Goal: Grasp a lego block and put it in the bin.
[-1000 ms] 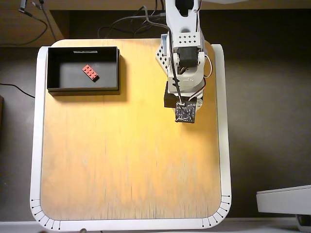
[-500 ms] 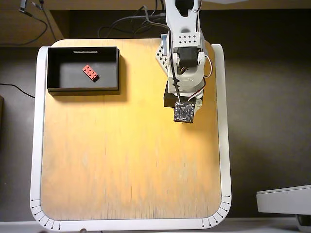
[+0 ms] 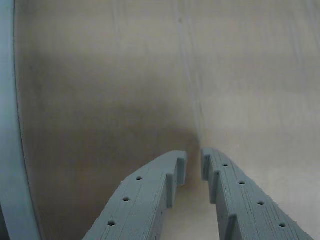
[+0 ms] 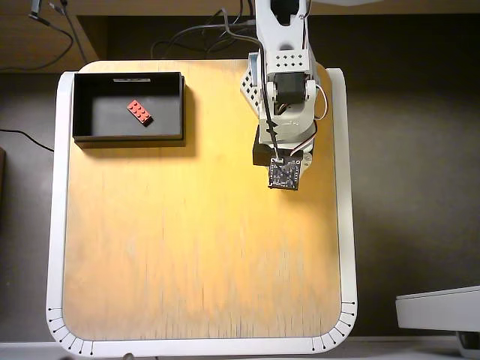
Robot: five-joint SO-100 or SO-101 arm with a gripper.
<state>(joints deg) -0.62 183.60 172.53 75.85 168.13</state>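
The red lego block [image 4: 139,112] lies flat on the floor of the black bin [image 4: 127,138], which stands at the table's far left corner in the overhead view. The arm [image 4: 283,105] is folded at the far right of the table, well to the right of the bin. Its wrist camera board [image 4: 283,174] hides the fingers from above. In the wrist view my gripper [image 3: 194,162] hangs over bare wood, its grey fingers [image 3: 150,195] nearly touching with nothing between them. Neither block nor bin shows in the wrist view.
The wooden tabletop [image 4: 195,240] has a white raised rim [image 4: 346,225], which also shows at the left edge of the wrist view [image 3: 10,125]. Cables [image 4: 195,37] run behind the table. A grey device [image 4: 442,307] sits off the table at the lower right.
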